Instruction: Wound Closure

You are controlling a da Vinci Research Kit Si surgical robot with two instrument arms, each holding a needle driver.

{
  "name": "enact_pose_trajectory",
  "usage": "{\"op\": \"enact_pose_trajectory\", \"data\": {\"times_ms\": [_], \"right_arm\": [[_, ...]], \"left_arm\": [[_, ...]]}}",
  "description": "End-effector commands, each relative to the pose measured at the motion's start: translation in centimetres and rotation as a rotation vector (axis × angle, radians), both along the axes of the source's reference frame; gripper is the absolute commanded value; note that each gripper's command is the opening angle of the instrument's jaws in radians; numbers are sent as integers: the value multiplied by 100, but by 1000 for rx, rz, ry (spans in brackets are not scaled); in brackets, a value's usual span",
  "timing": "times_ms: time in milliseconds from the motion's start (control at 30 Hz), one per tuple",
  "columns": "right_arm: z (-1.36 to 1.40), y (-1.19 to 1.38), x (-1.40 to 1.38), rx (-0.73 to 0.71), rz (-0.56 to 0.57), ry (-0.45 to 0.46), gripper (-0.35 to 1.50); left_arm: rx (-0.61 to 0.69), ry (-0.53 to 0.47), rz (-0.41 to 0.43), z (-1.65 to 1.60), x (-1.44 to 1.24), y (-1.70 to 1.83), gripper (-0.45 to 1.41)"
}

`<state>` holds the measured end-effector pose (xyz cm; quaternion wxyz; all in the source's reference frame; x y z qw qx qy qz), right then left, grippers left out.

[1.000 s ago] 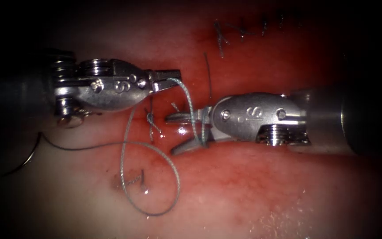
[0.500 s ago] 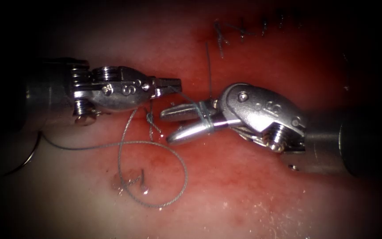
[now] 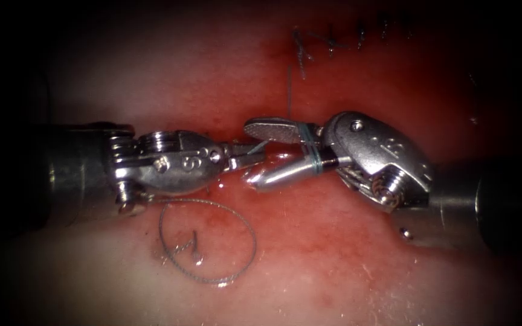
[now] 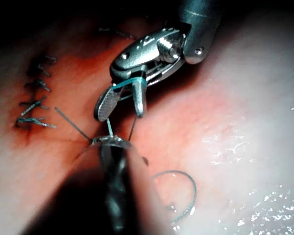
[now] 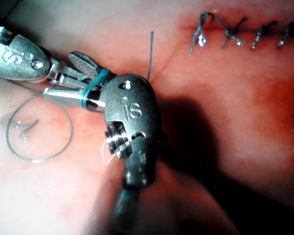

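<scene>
My left tool (image 3: 252,157) comes in from the left with its jaws shut on the thread (image 3: 260,147). From there the thread runs a short way to a wrap (image 3: 310,151) wound around both jaws of my right tool (image 3: 249,152). The right tool's jaws stand open, one above and one below the left tool's tip, and grip nothing. The left wrist view shows the same wrap (image 4: 132,84) on the right tool (image 4: 120,111), just beyond my left tool (image 4: 110,143). A slack thread loop (image 3: 208,242) lies on the tissue below the left tool.
A row of finished stitches (image 3: 333,41) runs along the cut at the upper right, also seen as the stitches (image 5: 235,34) in the right wrist view. A straight cut thread end (image 3: 289,90) stands behind the right tool. Red fluid (image 3: 309,217) wets the tissue.
My left tool has moved right and down until its tip sits between the right tool's jaws. The right tool tilted and rose slightly. The slack loop shrank. The left shaft now covers where the needle lay.
</scene>
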<state>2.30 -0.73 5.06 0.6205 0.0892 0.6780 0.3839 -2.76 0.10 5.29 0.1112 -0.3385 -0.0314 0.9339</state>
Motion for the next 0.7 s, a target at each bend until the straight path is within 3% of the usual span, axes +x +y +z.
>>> {"op": "enact_pose_trajectory", "data": {"times_ms": [33, 167, 300, 333, 500, 700], "right_arm": [[9, 1, -6, 15, 54, -24, 63], [13, 7, -19, 70, 139, -62, 47], [18, 9, -25, 134, 210, -83, 44], [21, 7, -23, 155, 224, -133, 44], [33, -1, -13, 208, 256, -259, 86], [47, -2, -12, 253, 323, -341, 108]], "left_arm": [[-4, 3, 0, 5, -9, -3, -45], [-9, 13, -5, 5, -12, -7, -45], [-28, 54, -24, 7, -18, -14, -45], [-33, 64, -30, 9, -22, -19, -45], [-29, 80, -37, 9, -30, -22, -45], [-28, 104, -57, 11, -41, -11, -45]]}}
